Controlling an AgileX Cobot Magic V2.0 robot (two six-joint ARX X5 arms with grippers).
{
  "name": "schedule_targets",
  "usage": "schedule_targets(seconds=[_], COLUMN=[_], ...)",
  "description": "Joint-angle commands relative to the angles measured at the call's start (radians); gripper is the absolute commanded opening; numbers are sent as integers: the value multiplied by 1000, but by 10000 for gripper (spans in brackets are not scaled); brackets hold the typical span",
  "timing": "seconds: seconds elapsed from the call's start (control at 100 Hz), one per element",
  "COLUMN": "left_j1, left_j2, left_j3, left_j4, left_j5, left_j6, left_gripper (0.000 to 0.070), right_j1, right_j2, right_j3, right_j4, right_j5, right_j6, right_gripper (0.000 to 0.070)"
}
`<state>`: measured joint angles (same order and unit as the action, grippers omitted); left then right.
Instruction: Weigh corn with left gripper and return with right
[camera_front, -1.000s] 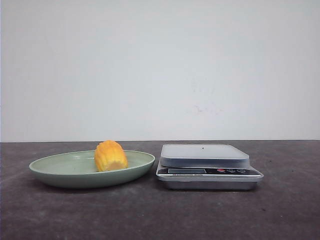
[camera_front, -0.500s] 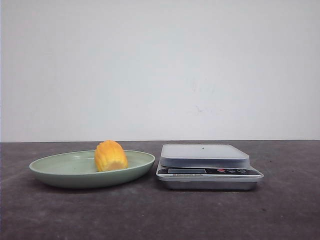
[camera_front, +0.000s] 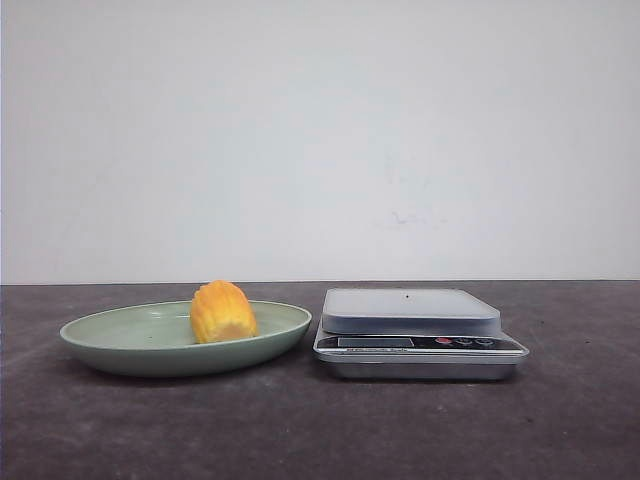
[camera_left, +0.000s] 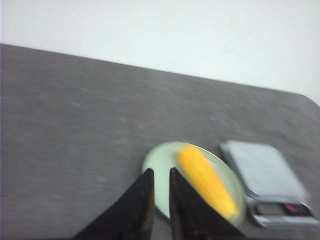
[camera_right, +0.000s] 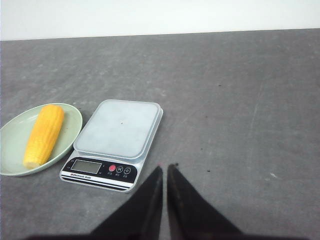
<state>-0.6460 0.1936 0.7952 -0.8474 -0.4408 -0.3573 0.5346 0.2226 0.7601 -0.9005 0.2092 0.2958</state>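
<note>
Nothing on the table has visibly moved since the earlier front views. Left gripper (camera_left: 161, 172), fingers nearly together and empty, hovers short of the plate (camera_left: 155, 172); right gripper (camera_right: 165, 170) hangs likewise closed. Corn (camera_front: 223, 312) lies in the plate, centre-left. Weighing hasn't begun. Scale (camera_front: 420, 332) stands right of the plate, path unobstructed.

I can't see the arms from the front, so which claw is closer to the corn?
Left. The left gripper hangs just short of the plate holding the corn. The right gripper sits beyond the scale, which lies between it and the corn.
</note>
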Motion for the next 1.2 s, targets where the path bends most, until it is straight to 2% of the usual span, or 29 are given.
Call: schedule_targets(seconds=[0.0,0.08,0.18,0.24,0.3,0.4,0.56,0.83,1.05,1.19], left_j1=[82,224,402,485,548,605,627,652,654,654], left_j2=[0,-8,-40,-71,-107,-164,-190,-190,-190,-190], left_j3=[-5,-52,-166,-254,-347,-495,-643,-716,-780,-782], left_j4=[50,133,283,374,451,557,661,672,713,661], left_j5=[9,101,325,422,468,476,475,474,476,475], left_j6=[77,145,237,262,263,259,262,313,280,278], left_gripper=[16,16,16,16,16,16,16,16,16,16], right_j1=[4,4,4,4,4,4,4,4,4,4], right_j2=[-3,-3,-3,-3,-3,-3,-3,-3,-3,-3], right_j3=[6,6,6,6,6,6,6,6,6,6], right_j4=[11,11,11,11,10,11,10,11,11,11], right_j5=[1,0,1,1,0,1,1,1,1,1], right_j6=[10,11,10,10,11,10,10,10,10,10], right_gripper=[7,7,7,7,7,7,7,7,7,7])
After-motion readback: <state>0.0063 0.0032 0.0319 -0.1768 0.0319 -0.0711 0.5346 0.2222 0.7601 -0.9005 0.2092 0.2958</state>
